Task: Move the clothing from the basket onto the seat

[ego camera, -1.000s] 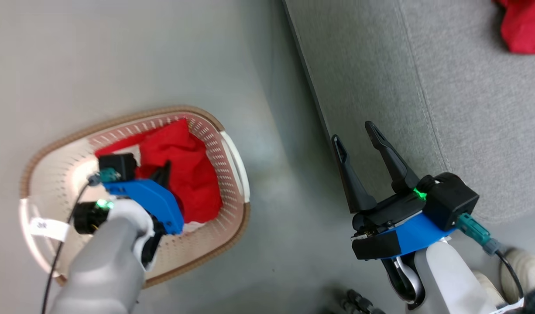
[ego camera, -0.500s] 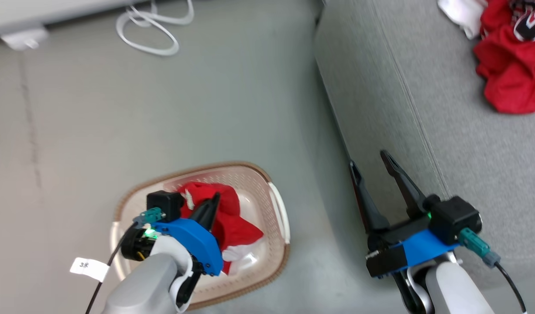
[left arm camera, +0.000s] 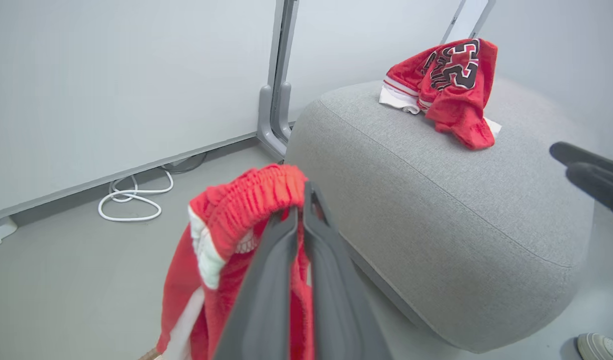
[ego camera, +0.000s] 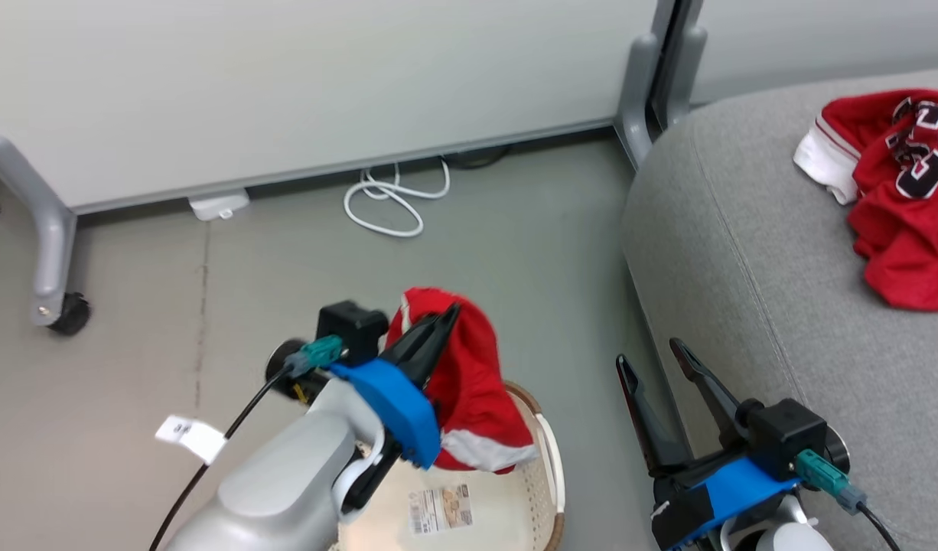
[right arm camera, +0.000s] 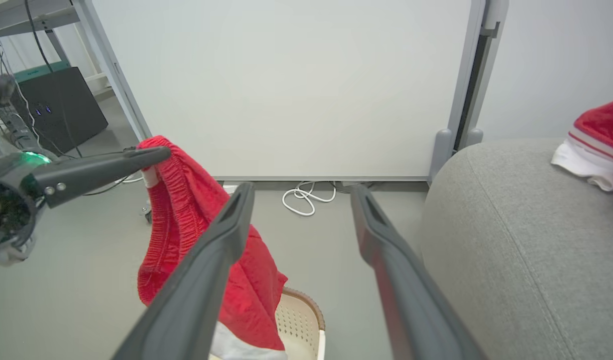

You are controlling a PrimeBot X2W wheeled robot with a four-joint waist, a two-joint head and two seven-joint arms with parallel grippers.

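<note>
The grey floor [ego camera: 209, 306] carries everything; the cream basket [ego camera: 547, 468] stands on it beneath the left gripper [ego camera: 446, 317], back toward that gripper's wrist, with a printed label [ego camera: 441, 509] flat on its bottom; a coiled white cable [ego camera: 392, 200] lies on the floor well beyond the left gripper's fingertips, near the wall panel; a small white block [ego camera: 219, 205] sits further to the left of that coil; a grey frame leg [ego camera: 52, 260] stands far off to the left gripper's left; the grey seat [ego camera: 744, 268] rests on the floor just to the right of the right gripper [ego camera: 649, 353]; a crumpled red garment [ego camera: 897, 229] lies on the seat's top, well ahead of the right gripper's fingertips and to their right.
</note>
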